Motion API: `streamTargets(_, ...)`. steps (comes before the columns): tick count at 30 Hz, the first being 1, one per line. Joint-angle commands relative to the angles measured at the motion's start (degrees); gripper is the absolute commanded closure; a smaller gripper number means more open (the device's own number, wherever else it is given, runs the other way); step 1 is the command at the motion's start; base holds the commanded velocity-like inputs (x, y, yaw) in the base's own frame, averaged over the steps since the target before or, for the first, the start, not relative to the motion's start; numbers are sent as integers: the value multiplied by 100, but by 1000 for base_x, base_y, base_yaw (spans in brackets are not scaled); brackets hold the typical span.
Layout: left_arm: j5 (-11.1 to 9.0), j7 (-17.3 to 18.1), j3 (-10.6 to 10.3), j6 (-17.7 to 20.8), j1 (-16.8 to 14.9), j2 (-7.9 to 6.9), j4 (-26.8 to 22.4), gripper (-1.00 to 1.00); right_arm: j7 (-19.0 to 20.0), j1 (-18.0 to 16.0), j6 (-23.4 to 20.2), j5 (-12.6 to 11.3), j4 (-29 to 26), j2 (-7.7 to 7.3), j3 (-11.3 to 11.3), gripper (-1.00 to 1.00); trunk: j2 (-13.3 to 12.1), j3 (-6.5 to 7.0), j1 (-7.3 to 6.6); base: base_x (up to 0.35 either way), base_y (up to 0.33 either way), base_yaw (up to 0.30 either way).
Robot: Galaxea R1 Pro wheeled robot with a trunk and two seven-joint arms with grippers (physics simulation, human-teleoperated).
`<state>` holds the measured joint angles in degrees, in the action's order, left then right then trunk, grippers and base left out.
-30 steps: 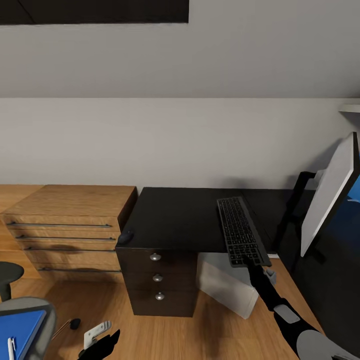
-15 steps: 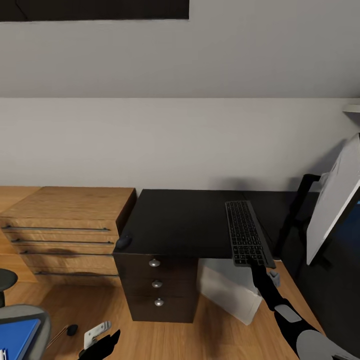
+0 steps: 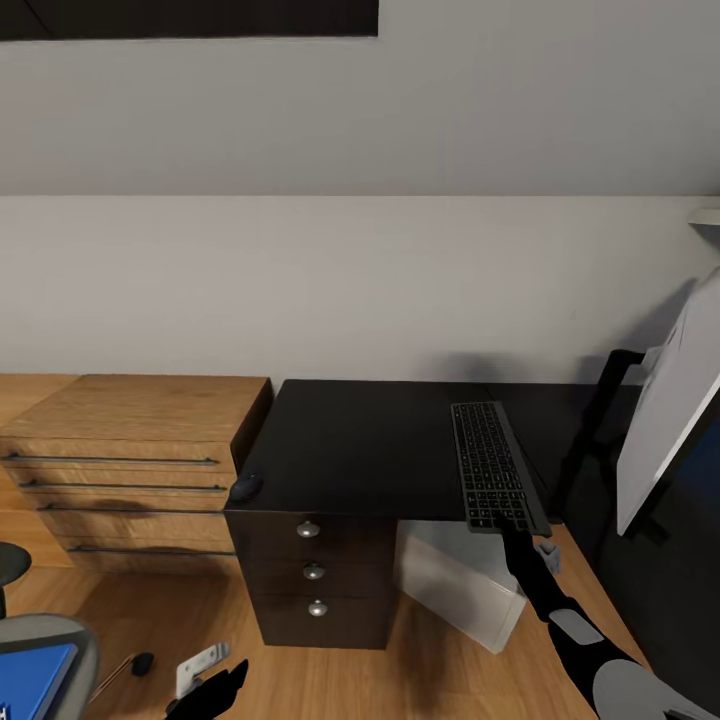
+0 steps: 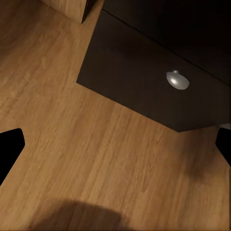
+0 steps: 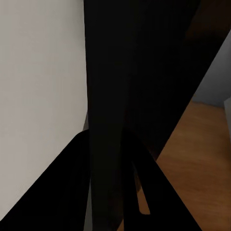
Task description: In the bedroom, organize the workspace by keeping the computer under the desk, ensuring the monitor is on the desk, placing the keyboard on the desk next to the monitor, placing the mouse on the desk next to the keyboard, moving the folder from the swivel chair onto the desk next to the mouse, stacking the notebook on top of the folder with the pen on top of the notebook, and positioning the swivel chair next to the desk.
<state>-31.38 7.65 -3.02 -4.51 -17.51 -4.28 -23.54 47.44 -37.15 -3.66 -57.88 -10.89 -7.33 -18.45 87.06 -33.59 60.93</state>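
Note:
The black desk point(image 3: 350, 440) stands against the grey wall. The dark keyboard point(image 3: 492, 475) lies lengthwise on its right part, its near end past the front edge. My right gripper point(image 3: 507, 534) is shut on that end, and the keyboard's dark edge point(image 5: 108, 120) runs between its fingers. The small mouse point(image 3: 245, 488) sits at the desk's front left corner. The monitor point(image 3: 668, 420) shows its pale back at the right. The white computer point(image 3: 455, 578) stands under the desk. The swivel chair point(image 3: 60, 640) carries the blue folder point(image 3: 28, 680) at lower left. My left gripper point(image 3: 215, 688) hangs open over the floor.
A light wooden drawer chest point(image 3: 130, 450) stands against the desk's left side. Three dark drawers with silver knobs point(image 3: 313, 571) face me, one knob point(image 4: 177, 80) in the left wrist view. Wood floor point(image 3: 430, 660) lies in front of the desk.
The keyboard has shifted slightly right on the desk and straightened, still in my right gripper. The view has drifted, pushing the chair further out at lower left.

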Motion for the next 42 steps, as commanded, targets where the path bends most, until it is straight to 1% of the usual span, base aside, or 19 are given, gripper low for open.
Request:
streamTargets(1,-56,14,-32,-24,-5,-1,7,-100,28,-2,-45,-39,16,-3,17,100,3,-6,0,2,0,0)
streamTargets(3,-54,11,-32,-24,-4,8,7,-100,28,-2,-46,-39,16,-4,17,100,3,-6,0,1,0,0)
streamTargets(13,-56,8,-32,-22,-5,15,7,-100,28,-1,-47,-39,16,-4,17,100,404,-185,219,0,0,0)
streamTargets(34,-61,9,-27,-24,-5,15,7,-100,18,-2,-47,-31,16,-5,17,100,404,-185,219,0,0,0)
streamTargets(35,-61,9,-26,-22,-4,15,7,-100,0,-2,-47,-31,16,-5,17,-100,404,-185,219,0,0,0)
streamTargets(36,-62,9,-29,-23,-4,15,7,-100,-56,1,-47,-31,16,-5,17,-100,404,-185,219,0,0,0)
streamTargets(42,-62,13,-32,-23,-6,15,7,-100,-94,-2,-47,-31,13,-5,9,-100,404,-185,219,0,0,0)
